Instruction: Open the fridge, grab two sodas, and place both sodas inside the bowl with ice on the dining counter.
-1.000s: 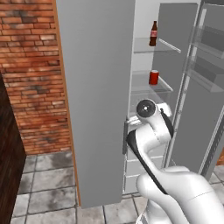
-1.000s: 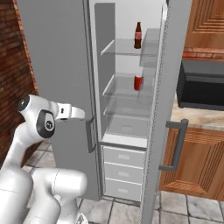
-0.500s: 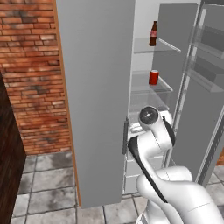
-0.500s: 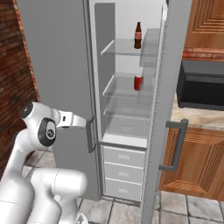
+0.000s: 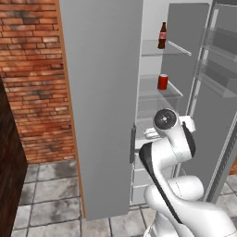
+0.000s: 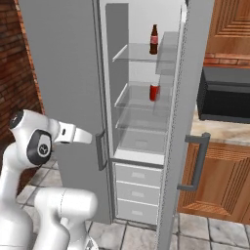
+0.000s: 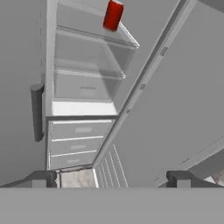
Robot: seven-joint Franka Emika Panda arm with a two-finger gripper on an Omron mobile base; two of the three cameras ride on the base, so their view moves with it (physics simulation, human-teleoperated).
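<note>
I see the fridge standing with its right door swung wide, showing the white inside with glass shelves and white drawers at the bottom. The left door is shut, and its bar handle runs along the edge next to the opening.

The cola bottle stands upright on the upper shelf, toward the back. The red can stands upright on the shelf below it, nearly straight under the bottle. From the left base camera I get the same pair, bottle above can, both well inside the compartment and apart from each other.

My arm is raised in front of the fridge, with the hand pointing toward the lower part of the opening, close to the left door's handle. In the hand camera the gripper has its two dark tips far apart at the bottom of the picture, jaws spread wide with nothing between them. That camera looks down into the compartment: the can sits high on its shelf, the drawers lie ahead, and the open door slants across the right side.

To the right of the fridge I see a dark microwave on a counter above wooden cabinets. A brick wall stands to the left.
</note>
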